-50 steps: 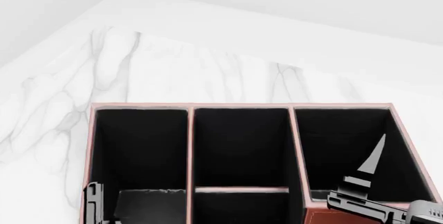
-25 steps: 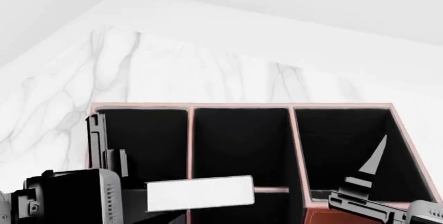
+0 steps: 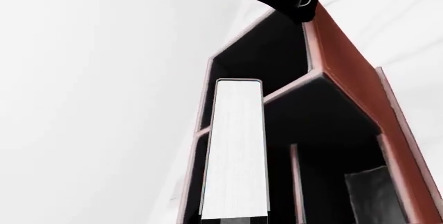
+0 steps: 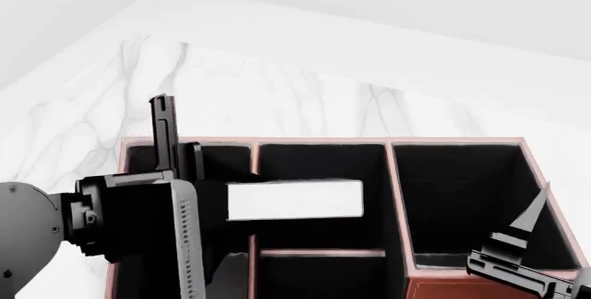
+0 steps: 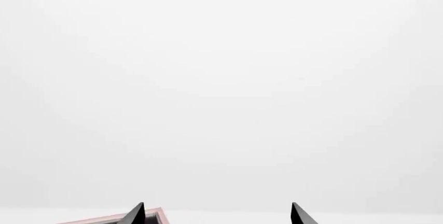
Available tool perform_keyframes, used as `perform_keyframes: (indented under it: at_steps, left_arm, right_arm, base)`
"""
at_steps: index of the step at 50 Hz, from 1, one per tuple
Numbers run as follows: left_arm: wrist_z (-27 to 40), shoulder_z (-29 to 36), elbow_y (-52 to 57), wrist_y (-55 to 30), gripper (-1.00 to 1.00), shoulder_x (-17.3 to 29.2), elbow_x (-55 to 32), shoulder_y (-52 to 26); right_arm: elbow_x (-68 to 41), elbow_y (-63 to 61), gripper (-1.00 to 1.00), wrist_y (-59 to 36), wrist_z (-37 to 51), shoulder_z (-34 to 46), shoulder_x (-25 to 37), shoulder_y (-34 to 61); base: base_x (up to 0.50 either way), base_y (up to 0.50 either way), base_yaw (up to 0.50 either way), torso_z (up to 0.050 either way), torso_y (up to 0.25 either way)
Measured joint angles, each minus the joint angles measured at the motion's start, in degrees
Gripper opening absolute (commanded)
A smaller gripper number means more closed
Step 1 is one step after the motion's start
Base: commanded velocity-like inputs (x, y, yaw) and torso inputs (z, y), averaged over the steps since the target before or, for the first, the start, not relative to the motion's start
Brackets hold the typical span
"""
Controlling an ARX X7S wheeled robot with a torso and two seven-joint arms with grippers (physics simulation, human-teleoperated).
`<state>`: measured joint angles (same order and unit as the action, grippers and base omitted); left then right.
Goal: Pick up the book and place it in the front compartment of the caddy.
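I see my left gripper [image 4: 176, 150] above the left side of the reddish-brown leather-look caddy [image 4: 397, 195] w/ black inside and pale-edged dividers. It holds the small white book [image 4: 293, 199] by one end; its white side faces up to the head cam. The book is horizontal, above the caddy, its free end reaching over the middle back section. In the left wrist view the book [image 3: 234, 149] sticks out straight from the gripper over the caddy's [image 3: 353, 86] sections, not inside any of them. The fingers themselves I cannot see well; one black finger [image 4: 163, 133] stands up behind the book.

My right gripper [image 5: 217, 214] is at the caddy's right end; in its wrist cam the two pointed tips are apart w/ nothing between. The caddy stands on a white marble table [image 4: 231, 91].
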<state>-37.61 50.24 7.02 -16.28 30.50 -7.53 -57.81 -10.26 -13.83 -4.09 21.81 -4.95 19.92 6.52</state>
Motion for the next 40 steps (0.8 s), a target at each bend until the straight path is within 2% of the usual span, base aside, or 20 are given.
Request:
perform_keyframes:
  at_steps: [22,40]
  left_arm:
    - [0.3,1.5,-17.9,15.1,-1.00,-7.3,3.2,-3.0]
    - [-3.4,2.2,-28.0,16.0,-1.00,-11.2,0.8,-5.2]
  right_arm:
    - [-0.5,1.5,1.00,0.9,0.7,-1.2,0.4,-0.1]
    - [-0.7,3.7,1.00,2.1,0.9,-1.3,0.5,0.1]
  base:
    - [0.00,0.00,0.00,0.000,0.001]
    - [0.00,0.00,0.00,0.001,0.001]
